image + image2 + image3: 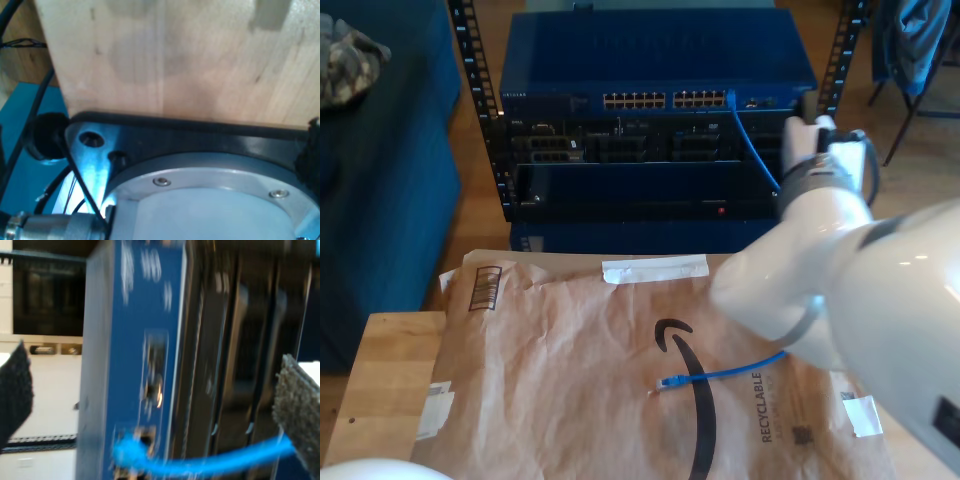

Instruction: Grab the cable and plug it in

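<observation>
The blue cable (752,140) has one plug seated in a port at the right end of the blue switch (650,60) in the rack, and it drops behind my second gripper (807,118). Its other clear plug (665,383) lies loose on the brown paper mailer (580,340). In the second wrist view the plugged end (131,450) sits in the switch face (145,340), and the cable runs off past one fuzzy pad (299,410). My second gripper (152,352) is open, its pads wide apart. My first gripper (180,145) is open over an arm's base plate (200,137).
Black rack units (650,150) sit below the switch between metal rack posts (485,120). The wooden table (390,380) carries the mailer. A blue couch (380,180) stands at the exterior view's left. The white arm (860,290) hangs over the table at the exterior view's right.
</observation>
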Controlling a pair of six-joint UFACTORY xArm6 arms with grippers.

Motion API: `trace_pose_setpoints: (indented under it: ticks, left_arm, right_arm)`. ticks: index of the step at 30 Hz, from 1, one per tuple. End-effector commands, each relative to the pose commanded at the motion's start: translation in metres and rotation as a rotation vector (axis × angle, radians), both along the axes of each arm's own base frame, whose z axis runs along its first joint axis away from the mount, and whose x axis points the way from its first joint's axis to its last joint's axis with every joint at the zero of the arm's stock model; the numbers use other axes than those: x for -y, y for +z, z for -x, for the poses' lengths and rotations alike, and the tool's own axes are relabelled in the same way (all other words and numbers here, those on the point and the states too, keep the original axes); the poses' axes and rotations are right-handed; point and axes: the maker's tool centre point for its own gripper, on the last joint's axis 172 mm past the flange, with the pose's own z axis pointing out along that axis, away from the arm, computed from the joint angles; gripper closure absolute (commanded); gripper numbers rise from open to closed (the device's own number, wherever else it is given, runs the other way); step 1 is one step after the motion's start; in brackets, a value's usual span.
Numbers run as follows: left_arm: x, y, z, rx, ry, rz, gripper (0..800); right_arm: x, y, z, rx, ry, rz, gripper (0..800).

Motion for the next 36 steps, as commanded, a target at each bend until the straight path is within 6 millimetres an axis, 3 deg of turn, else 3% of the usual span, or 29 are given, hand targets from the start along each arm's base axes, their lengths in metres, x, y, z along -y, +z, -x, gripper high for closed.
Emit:
trace_pose_setpoints:
  ticks: [11,20,24,30,33,36]
  left_arm:
    - [0.000,0.000,0.000,0.000,-0.002,0.000,0]
    - [0.000,0.000,0.000,0.000,0.000,-0.002,0]
    - [0.000,0.000,0.000,0.000,0.000,0.000,0]
    - [0.000,0.000,0.000,0.000,0.000,0.000,0]
    - [0.000,0.000,0.000,0.000,0.000,0.000,0]
    - [0.000,0.000,0.000,0.000,0.000,0.000,0]
  right_arm:
    - [0.109,-0.010,0.046,-0.294,0.182,0.043,70]
    - [0.195,-0.042,0.129,-0.505,0.318,-0.053,47]
    - [0.236,-0.053,0.180,-0.622,0.334,-0.035,11]
    - [0.285,-0.065,0.284,-0.782,0.275,-0.183,6]
    - [0.302,-0.070,0.344,-0.876,0.222,-0.211,3]
    - [0.304,-0.072,0.384,-0.978,0.217,-0.197,3]
